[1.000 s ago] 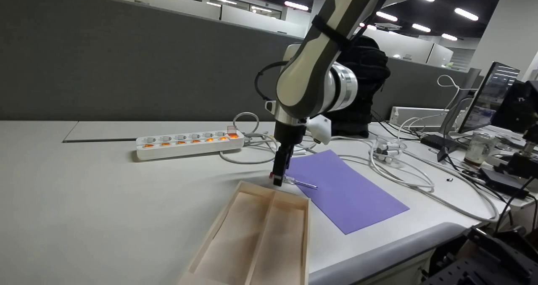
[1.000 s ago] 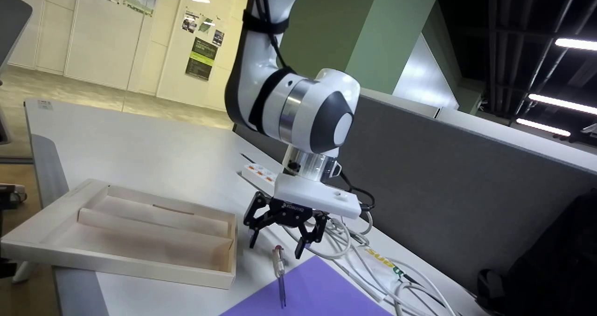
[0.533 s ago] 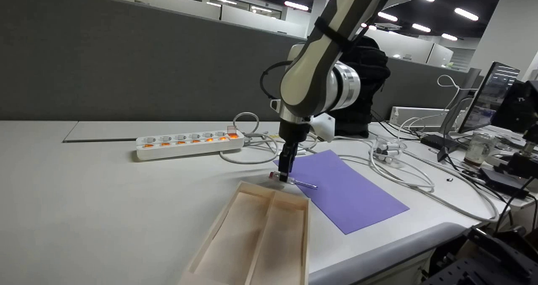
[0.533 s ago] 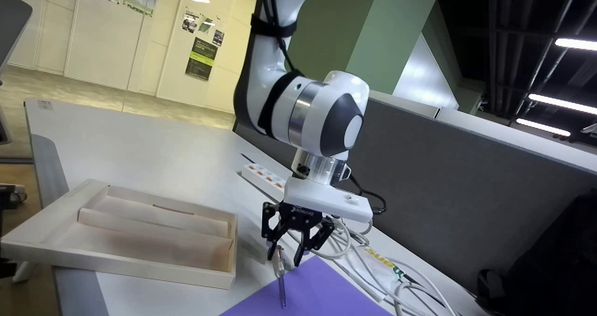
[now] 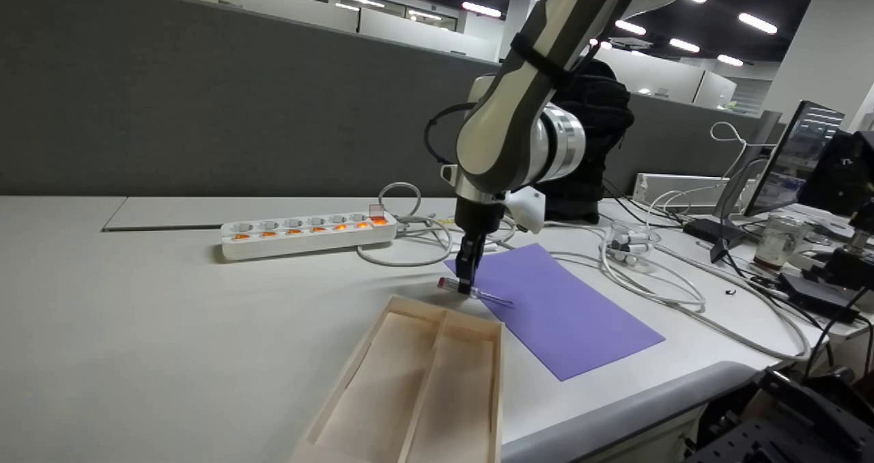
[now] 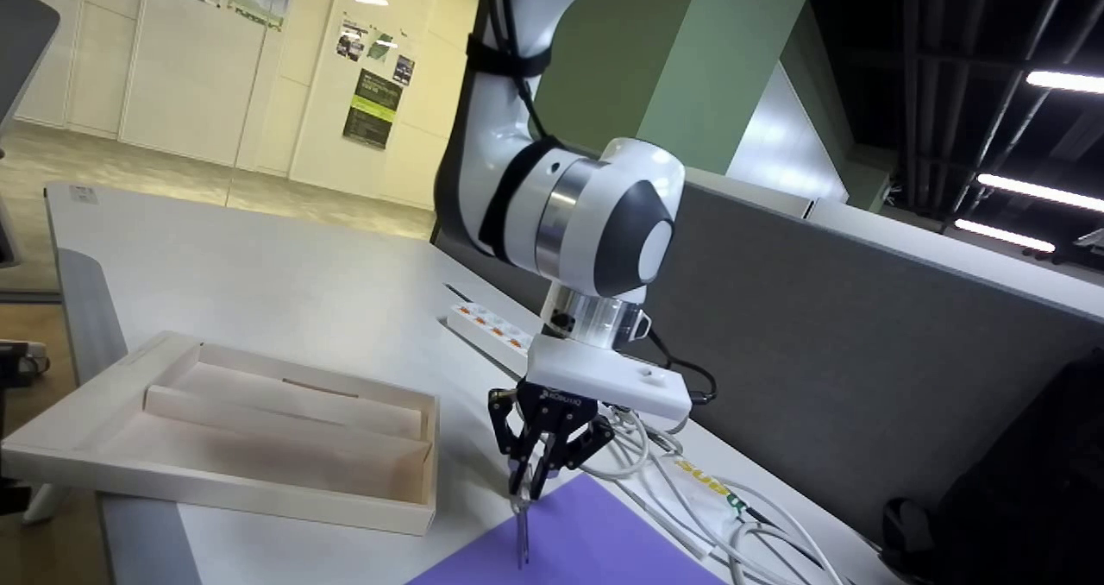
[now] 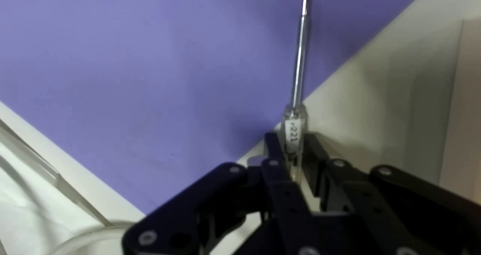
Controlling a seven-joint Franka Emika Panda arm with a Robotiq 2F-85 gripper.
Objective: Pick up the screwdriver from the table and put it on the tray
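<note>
In an exterior view, the gripper (image 5: 466, 289) points down at the screwdriver (image 5: 493, 298), covering part of its handle; the red end shows on one side, and the thin shaft reaches over the purple mat (image 5: 563, 316) on the other. The tray (image 5: 386, 367), pale and divided lengthwise, lies near it on the table (image 5: 171, 347). Farther back lie a white power strip (image 5: 307, 246) and looped cables (image 5: 403, 265). A black backpack (image 5: 601, 115) stands behind the arm (image 5: 491, 128), a monitor (image 5: 795, 159) at far right.

In an exterior view I've got the tray (image 5: 395, 371) on the table (image 5: 171, 333) — power strip (image 5: 308, 246) behind it left, mat (image 5: 556, 309) behind right; screwdriver (image 7: 298, 78) in my gripper (image 7: 292, 140), just past tray's far end — shaft over mat.
</note>
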